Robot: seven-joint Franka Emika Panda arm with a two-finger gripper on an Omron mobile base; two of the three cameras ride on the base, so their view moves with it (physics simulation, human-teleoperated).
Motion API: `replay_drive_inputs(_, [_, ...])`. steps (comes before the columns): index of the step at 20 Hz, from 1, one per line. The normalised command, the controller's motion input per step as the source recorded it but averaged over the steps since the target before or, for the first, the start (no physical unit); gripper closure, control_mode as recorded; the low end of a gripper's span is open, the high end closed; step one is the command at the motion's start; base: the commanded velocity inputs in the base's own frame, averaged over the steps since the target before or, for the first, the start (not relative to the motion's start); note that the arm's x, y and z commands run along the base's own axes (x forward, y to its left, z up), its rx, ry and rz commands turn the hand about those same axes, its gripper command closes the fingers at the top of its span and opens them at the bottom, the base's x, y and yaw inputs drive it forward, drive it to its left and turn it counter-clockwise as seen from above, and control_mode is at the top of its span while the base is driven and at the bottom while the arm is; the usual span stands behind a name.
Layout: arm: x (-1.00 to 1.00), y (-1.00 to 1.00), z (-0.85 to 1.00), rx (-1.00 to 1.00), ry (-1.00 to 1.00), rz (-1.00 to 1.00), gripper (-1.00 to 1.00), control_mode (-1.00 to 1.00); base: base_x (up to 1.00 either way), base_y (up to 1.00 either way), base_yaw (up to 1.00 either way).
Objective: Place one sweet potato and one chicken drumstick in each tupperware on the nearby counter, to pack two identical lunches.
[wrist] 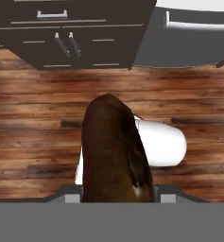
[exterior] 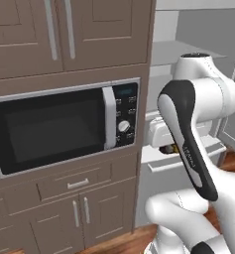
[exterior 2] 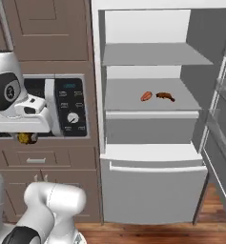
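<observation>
One sweet potato (exterior 2: pixel 146 96) and one drumstick (exterior 2: pixel 165 96) lay side by side on the fridge shelf (exterior 2: pixel 133 102). The gripper (wrist: pixel 117 189) held a second brown item (likely a drumstick) (wrist: pixel 114 151) over the wood floor (wrist: pixel 33 127), seen close in the hand view; the left base view showed the microwave (exterior: pixel 64 126).

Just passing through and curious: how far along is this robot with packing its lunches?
Done: the fridge stands open. In hand: the gripper is shut on a brown food piece, above the floor. Left: a sweet potato and a drumstick lie on the fridge shelf. How much is packed, I cannot tell.
</observation>
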Motion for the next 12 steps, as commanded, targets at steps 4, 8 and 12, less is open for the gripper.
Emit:
replay_drive_inputs(4, [0.0,0.0,0.0,0.0,0.0,0.0,1.0,1.0,0.0,1.0,0.0])
replay_drive_inputs(8, [0.0,0.0,0.0,0.0,0.0,0.0,1.0,1.0,0.0,1.0,0.0])
replay_drive_inputs(12, [0.0,0.0,0.0,0.0,0.0,0.0,1.0,1.0,0.0,1.0,0.0])
